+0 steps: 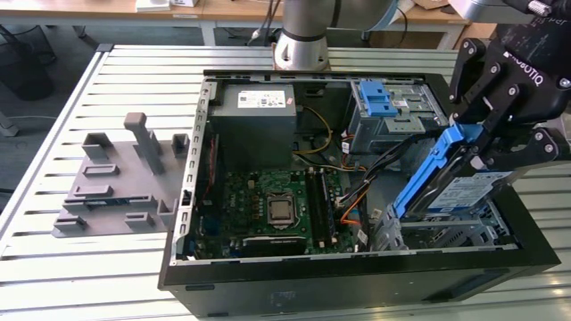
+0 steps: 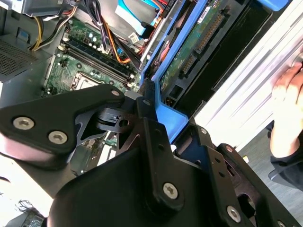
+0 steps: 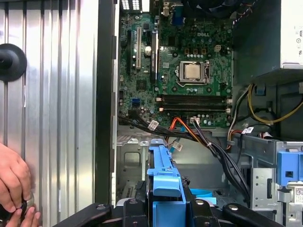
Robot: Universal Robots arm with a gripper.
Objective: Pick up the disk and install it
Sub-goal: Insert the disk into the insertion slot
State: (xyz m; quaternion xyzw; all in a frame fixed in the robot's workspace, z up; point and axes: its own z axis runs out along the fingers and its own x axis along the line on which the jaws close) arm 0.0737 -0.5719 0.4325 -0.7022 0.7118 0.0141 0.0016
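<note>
Your jaws are clamped on the disk point(image 1: 459, 194), pinching the blue frame point(image 1: 426, 170) at its upper end. Nothing supports the lower end, so the drive could swing or slip in that plastic if it bumps anything.

The disk hangs over the front corner of the computer case point(image 1: 357, 284), on the exterior view's right, just above the metal drive bay point(image 1: 450, 234). It stands on edge and tilted. Its long axis runs from the jaws down and toward the exterior view's left, so the low end aims into the case. The labelled face is turned toward the exterior view's right.

That tilt is the main risk. The bay looks to lie flatter than the disk does, so a corner of the frame may catch on the bay's rim and jam.

The bundle of black and orange cables point(image 1: 370, 167) lies just beside the bay. The low end could snag them or push them against the circuit board point(image 1: 267, 200).

Also watch the hand point(image 3: 12, 187) resting on the counter point(image 1: 89, 281) beside the case's outer wall. It is near the arm's working side, and a wide swing could bring the arm against it.
</note>
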